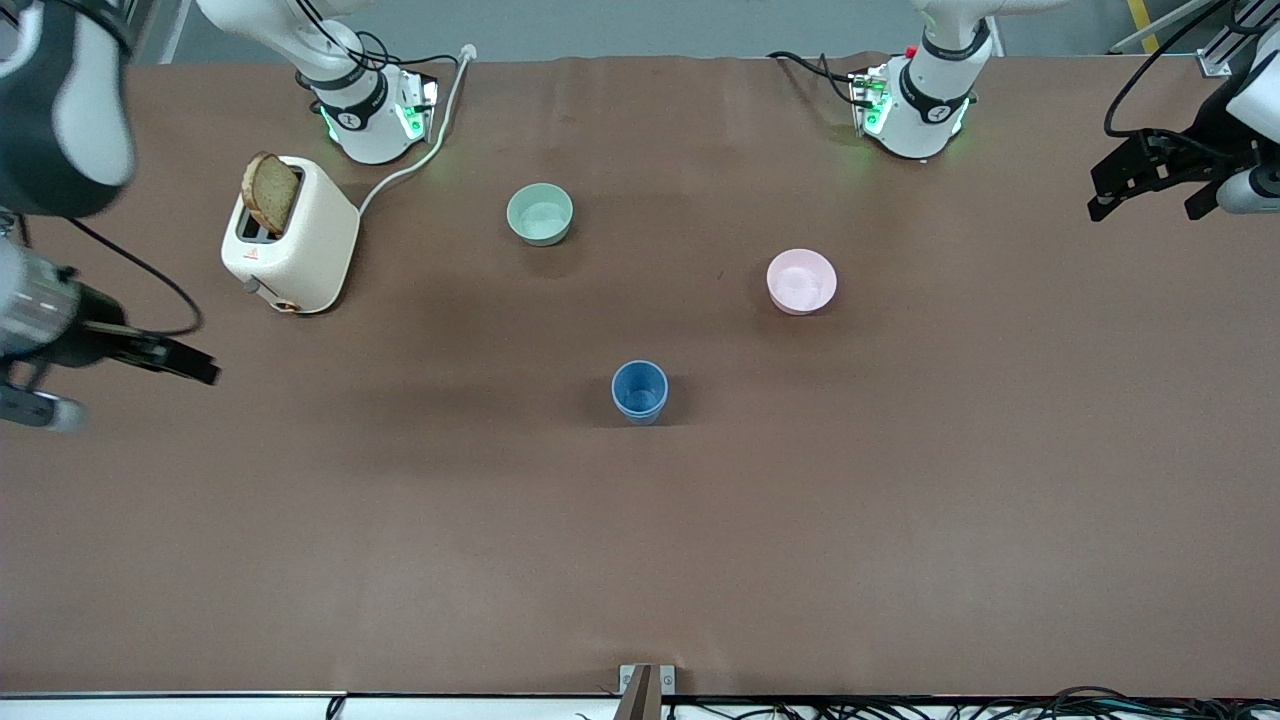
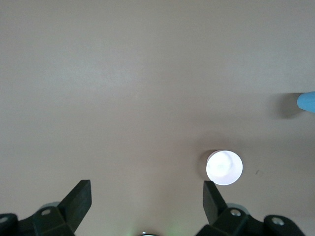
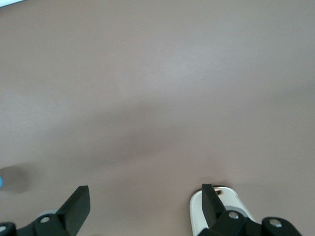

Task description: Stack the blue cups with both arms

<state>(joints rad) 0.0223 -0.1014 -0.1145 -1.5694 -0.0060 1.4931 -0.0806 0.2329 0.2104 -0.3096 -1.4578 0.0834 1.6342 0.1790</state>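
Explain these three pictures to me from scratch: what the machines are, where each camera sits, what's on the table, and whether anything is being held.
These are two white robot arms bolted along one edge of a brown table. The wide picture looks down from a high camera facing them. The other two come from cameras on each arm's wrist, looking past its own black two-finger claw.

The left gripper hangs over its end of the table, the right gripper over the other end. Both are open and hold nothing.

On the table stand the blue cups, apparently already nested as one stack, though that is hard to confirm. Farther from the front camera sit a pink bowl, a pale green bowl and a cream toaster with a bread slice sticking out.
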